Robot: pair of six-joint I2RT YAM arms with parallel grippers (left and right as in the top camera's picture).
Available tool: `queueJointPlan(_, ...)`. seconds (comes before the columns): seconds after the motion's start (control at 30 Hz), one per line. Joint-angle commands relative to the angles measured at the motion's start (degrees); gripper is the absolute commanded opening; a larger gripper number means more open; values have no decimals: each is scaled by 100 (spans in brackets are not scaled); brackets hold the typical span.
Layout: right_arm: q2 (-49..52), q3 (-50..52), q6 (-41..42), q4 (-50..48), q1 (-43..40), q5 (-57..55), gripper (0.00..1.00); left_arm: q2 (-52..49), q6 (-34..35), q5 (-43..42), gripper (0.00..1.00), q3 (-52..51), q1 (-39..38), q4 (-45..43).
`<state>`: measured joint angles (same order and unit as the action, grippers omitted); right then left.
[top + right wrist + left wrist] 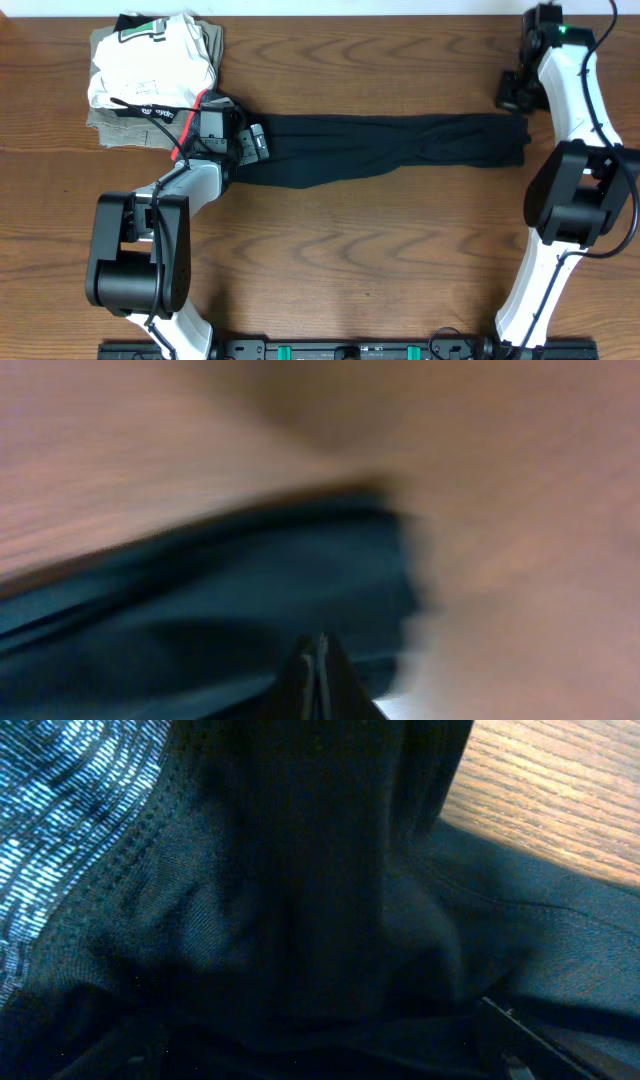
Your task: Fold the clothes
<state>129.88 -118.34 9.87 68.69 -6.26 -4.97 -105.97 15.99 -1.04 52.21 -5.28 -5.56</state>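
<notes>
Black pants (300,920) w/ grey waistband (60,840)

The black pants (400,150) are seen stretched long and flat across the far half of the table (350,280). The legs are laid together with cuffs toward the right edge, and the grey waistband (60,820) is bunched toward the left.

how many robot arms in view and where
2. The left arm reaches the waistband end of the black pants, beside the folded pile; the right arm is at the leg end. None looks hidden.
</notes>
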Motion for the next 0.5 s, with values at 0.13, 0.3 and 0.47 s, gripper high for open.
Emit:
queueJointPlan(0.13, -332, -146, -1128, 284, 896, 2446, 16, -72, -94, 221, 98, 4, 98, 52)
queueJointPlan(0.3, -310, 472, -1121, -101, 1521, 2426, 15, -72, -94, 219, 98, 4, 98, 55)
queueJointPlan(0.47, -308, 1163, -881, -739, 2028, 2188, 17, -72, -94, 219, 98, 4, 98, 59)
